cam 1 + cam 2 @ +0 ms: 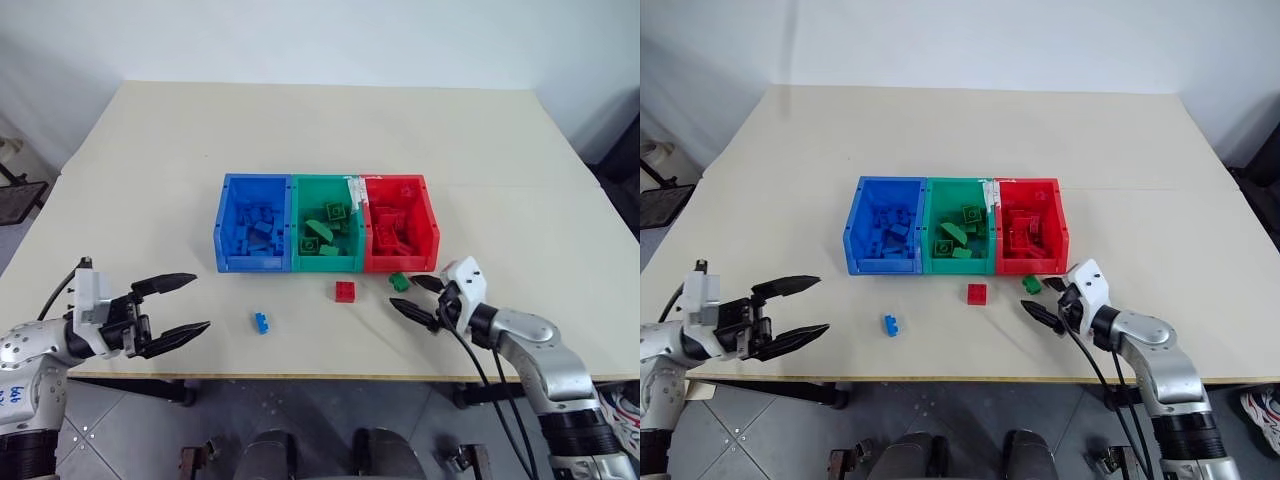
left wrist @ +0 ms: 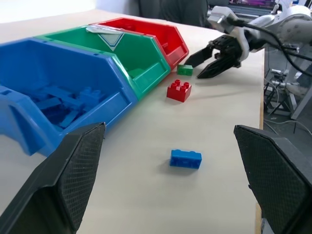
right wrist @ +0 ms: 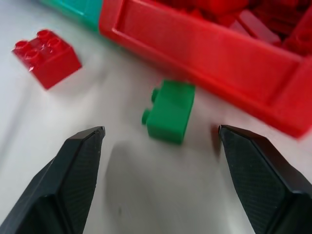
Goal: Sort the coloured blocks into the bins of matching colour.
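At table's near edge: three loose blocks lie in front of the bins; green block (image 1: 399,282) just before the red bin (image 1: 431,231), red block (image 1: 345,291) to its left before the seam of green and red, blue block (image 1: 261,323) nearer and further left
Head views, bins: blue bin (image 1: 222,228), green bin (image 1: 294,228) and red bin joined in a row, each already holding blocks of its own colour; a white patch sits on the rim between green and red
Head views, right gripper (image 1: 420,299): jaws apart, empty, just right of the green block, pointing at it
Head views, left gripper (image 1: 178,308): jaws wide apart, empty, well left of the blue block
Left wrist view: adds a low side-on look; blue block (image 2: 185,159) lies between its own two fingers but well ahead; right gripper (image 2: 210,60) shows beside the green block (image 2: 185,69), apart from it
Right wrist view: adds what the head views cannot settle; green block (image 3: 168,117) lies on its side, studs toward the red block (image 3: 47,57), near the red bin wall (image 3: 204,58) and between the fingertips (image 3: 90,139) but untouched
Risk 1: a finger may catch the red bin wall if the approach runs on; cause, the narrow gap beside the block
Risk 2: block may skid or twist on closing; cause, its skewed lie between the jaws
Risk 3: drop into the red bin, which is closest; green bin lies further left
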